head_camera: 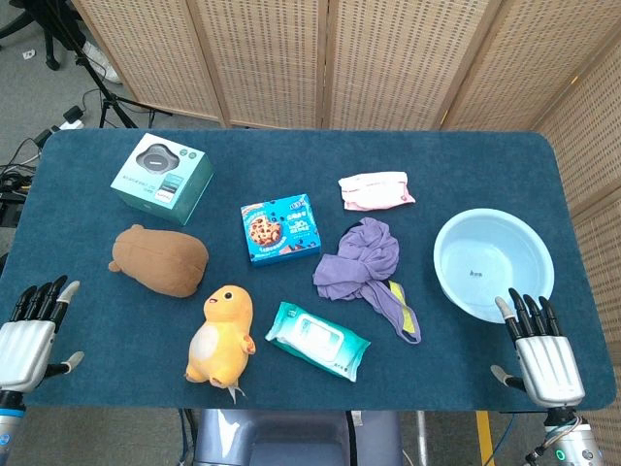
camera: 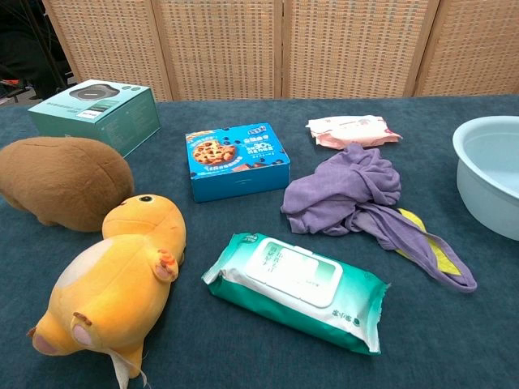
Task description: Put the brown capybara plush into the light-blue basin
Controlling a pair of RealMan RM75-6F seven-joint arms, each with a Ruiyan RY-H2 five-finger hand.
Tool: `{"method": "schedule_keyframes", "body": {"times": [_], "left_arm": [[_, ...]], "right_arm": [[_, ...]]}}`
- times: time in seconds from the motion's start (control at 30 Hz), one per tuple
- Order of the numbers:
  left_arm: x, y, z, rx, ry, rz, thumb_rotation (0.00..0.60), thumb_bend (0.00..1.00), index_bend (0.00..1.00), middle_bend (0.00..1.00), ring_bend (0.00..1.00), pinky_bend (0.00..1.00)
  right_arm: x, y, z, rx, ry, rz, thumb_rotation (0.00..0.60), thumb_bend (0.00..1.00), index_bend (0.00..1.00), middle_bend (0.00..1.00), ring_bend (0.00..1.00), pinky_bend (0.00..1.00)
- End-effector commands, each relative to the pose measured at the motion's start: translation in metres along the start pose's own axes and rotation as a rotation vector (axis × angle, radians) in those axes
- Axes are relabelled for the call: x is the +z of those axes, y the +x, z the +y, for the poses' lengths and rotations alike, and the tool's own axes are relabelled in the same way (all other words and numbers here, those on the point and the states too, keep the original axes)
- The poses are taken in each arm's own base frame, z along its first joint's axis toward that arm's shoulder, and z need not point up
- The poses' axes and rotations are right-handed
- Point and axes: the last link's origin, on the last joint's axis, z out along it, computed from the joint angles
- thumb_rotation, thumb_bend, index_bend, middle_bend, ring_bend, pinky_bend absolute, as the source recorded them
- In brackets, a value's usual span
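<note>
Capybara plush [head_camera: 159, 259] lies far left of the basin [head_camera: 494, 264], untouched. Left hand [head_camera: 27, 338] and right hand [head_camera: 539, 354] rest empty, fingers spread, right hand just below the basin.

No word or number can be made out with certainty. The blue cookie box [camera: 237, 160] carries white lettering on its right half beside a picture of cookies, but the characters are too small to read. The teal box [camera: 96, 112] has a line of fine print along its edge, also illegible. The wet-wipes pack [camera: 295, 288] bears faint print on its white flap label, and the pink pack [camera: 352, 130] shows blurred marks only.
</note>
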Motion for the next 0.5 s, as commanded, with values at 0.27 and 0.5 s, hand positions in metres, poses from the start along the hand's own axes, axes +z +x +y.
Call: {"method": "schedule_keyframes", "body": {"times": [0.27, 0.5], "left_arm": [[0.0009, -0.0013, -0.0006, 0.001, 0.003, -0.007, 0.600, 0.16, 0.00, 0.00, 0.00, 0.00], [0.0025, -0.0024, -0.0021, 0.000, 0.006, -0.012, 0.600, 0.16, 0.00, 0.00, 0.00, 0.00]], "right_arm": [[0.0000, -0.0005, 0.0002, -0.002, -0.002, -0.004, 0.600, 0.00, 0.00, 0.00, 0.00, 0.00], [0.0008, -0.0002, -0.0007, 0.004, -0.001, -0.005, 0.600, 0.00, 0.00, 0.00, 0.00, 0.00]]}}
